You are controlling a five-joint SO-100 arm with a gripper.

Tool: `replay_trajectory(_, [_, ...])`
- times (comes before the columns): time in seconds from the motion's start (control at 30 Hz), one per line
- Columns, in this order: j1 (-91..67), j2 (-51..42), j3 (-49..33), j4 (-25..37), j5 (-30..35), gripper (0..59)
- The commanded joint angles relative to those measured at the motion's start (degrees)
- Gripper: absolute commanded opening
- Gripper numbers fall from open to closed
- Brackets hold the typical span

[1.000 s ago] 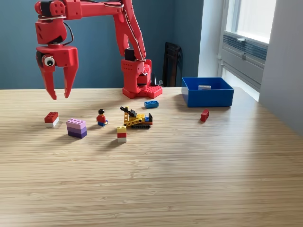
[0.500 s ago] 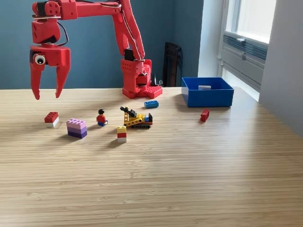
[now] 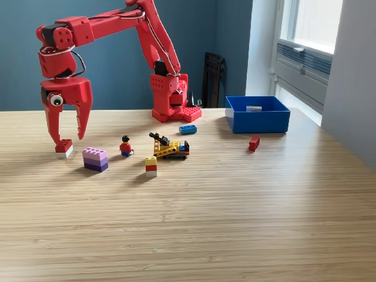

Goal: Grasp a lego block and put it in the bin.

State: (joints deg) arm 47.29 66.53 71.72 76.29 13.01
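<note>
In the middle of the frame a yellow-and-white brick and a purple block are seen on the desk; further back at the left, the red-and-white lego block lies directly beneath the end effector, whose fingers are spread apart with nothing held, one tip just above the block; its long axis cannot be told. The bin is set well apart at the upper right; no writing can be read.

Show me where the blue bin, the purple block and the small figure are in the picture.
blue bin point(image 3: 258, 122): exterior view, on its front wall.
purple block point(image 3: 94, 159): exterior view, on its front face.
small figure point(image 3: 126, 147): exterior view, on its red torso.
</note>
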Motion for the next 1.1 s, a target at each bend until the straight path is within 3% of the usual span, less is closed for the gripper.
replay_trajectory(0.03, [0.8, 0.0, -4.0, 0.9, -0.8, 18.7])
replay_trajectory(0.57, [6.0, -0.1, -6.9, 1.5, -6.7, 19.4])
replay_trajectory(1.1, [4.4, -0.1, 0.1, -2.8, -6.1, 19.1])
